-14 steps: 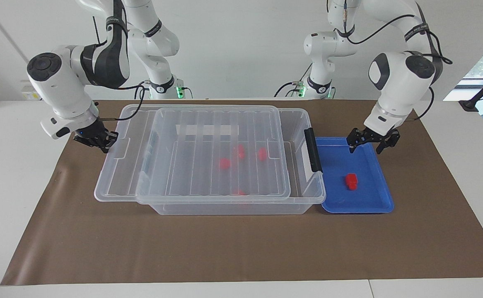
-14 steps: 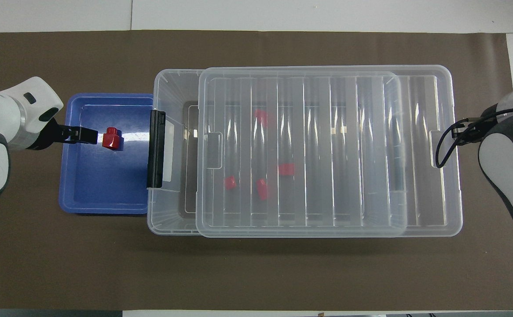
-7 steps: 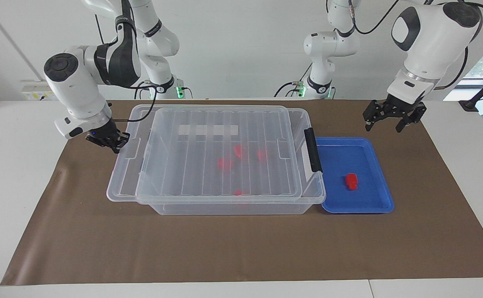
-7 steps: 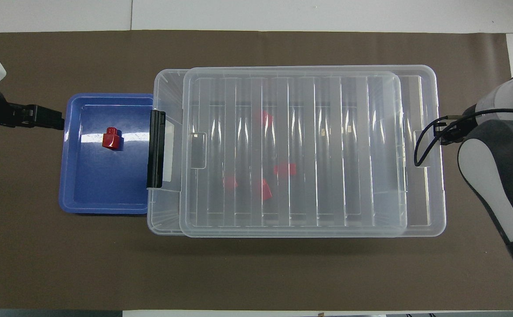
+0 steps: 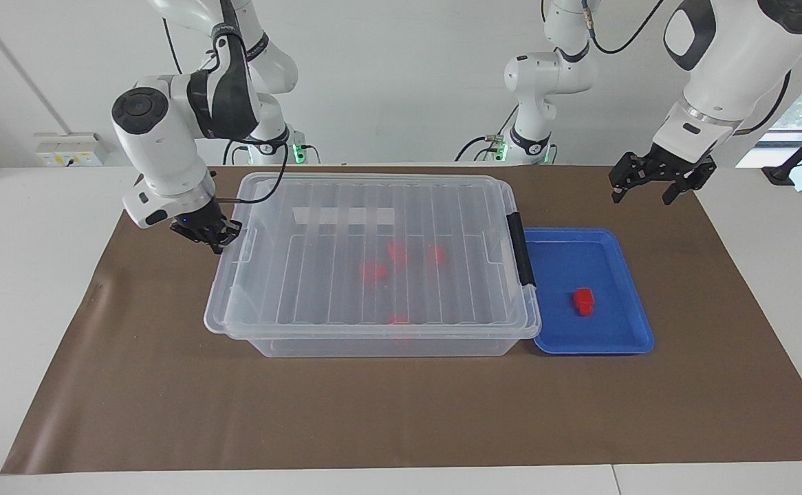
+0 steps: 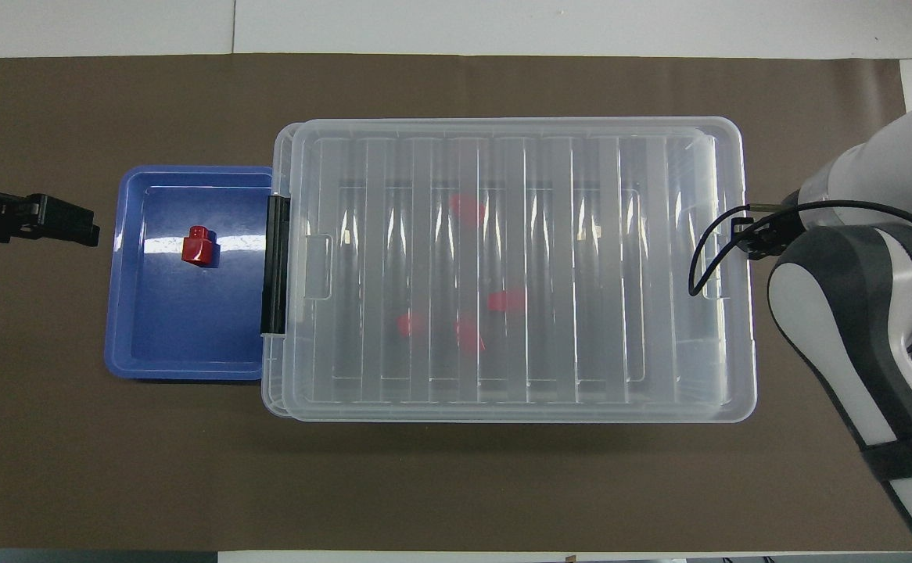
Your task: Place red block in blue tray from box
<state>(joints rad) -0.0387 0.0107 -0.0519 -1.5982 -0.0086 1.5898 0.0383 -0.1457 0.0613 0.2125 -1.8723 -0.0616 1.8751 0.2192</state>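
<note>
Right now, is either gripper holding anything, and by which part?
The right gripper is at the lid edge of the box; whether it grips cannot be told. The left gripper is open, holding nothing.

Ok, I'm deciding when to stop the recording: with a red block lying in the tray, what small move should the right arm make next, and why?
Probably nudge the lid the last bit toward the black latch, then let go. The right gripper is at the lid's edge, and the lid sits almost square on the box. The red block lies in the blue tray, and the left gripper hangs open, clear of the tray.
</note>
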